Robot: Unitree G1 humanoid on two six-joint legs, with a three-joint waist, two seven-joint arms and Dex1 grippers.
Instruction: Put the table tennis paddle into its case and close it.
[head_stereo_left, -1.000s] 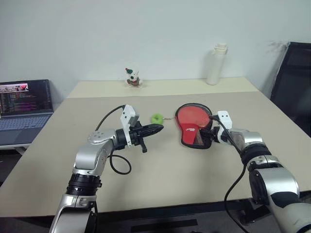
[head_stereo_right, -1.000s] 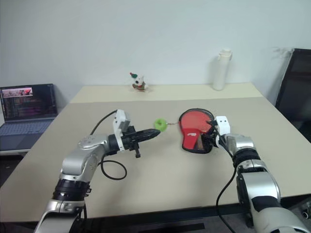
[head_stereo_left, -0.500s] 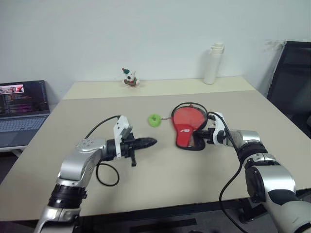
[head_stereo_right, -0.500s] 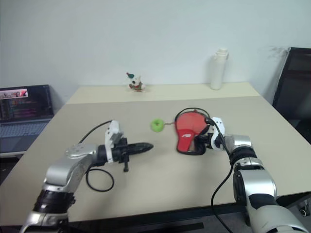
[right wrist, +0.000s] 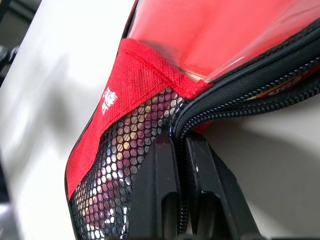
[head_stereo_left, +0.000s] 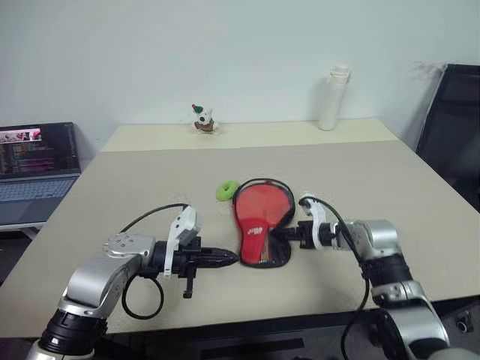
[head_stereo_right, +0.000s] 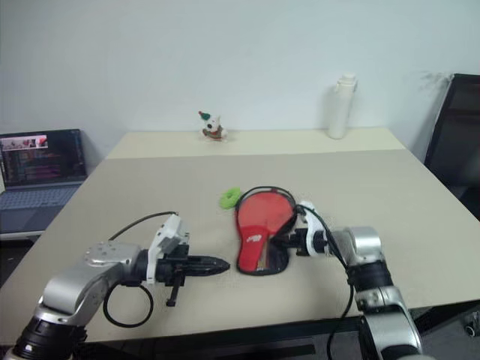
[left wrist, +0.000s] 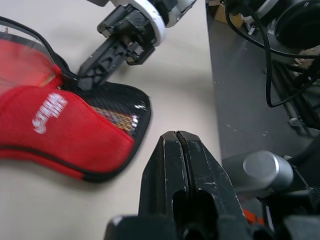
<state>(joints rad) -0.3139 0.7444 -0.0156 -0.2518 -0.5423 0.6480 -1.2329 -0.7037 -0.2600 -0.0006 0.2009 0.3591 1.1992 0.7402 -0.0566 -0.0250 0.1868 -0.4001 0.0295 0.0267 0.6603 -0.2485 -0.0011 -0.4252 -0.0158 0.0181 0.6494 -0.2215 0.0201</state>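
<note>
The case (head_stereo_left: 259, 225) lies flat at the near middle of the table, red side with white logo up, its black zip edge standing open around the round end. A glossy red round face shows inside it, and something light shows through the black mesh pocket (right wrist: 125, 150); I take these for the paddle. The green charm (head_stereo_left: 226, 190) rests just beyond the case on the left. My right gripper (head_stereo_left: 281, 234) is shut on the case's zip edge beside the mesh. My left gripper (head_stereo_left: 229, 259) is shut and empty, its tip close to the case's near left edge, apart from it.
An open laptop (head_stereo_left: 37, 161) sits on a lower desk at the left. At the table's far edge stand a small toy figure (head_stereo_left: 202, 118) and a white bottle (head_stereo_left: 334, 97). A black chair (head_stereo_left: 454, 127) is at the right. A black cable loops under my left arm.
My right gripper closed on the case's edge and dragged it nearer and to the left, the charm trailing along. My left arm drew back and lower.
</note>
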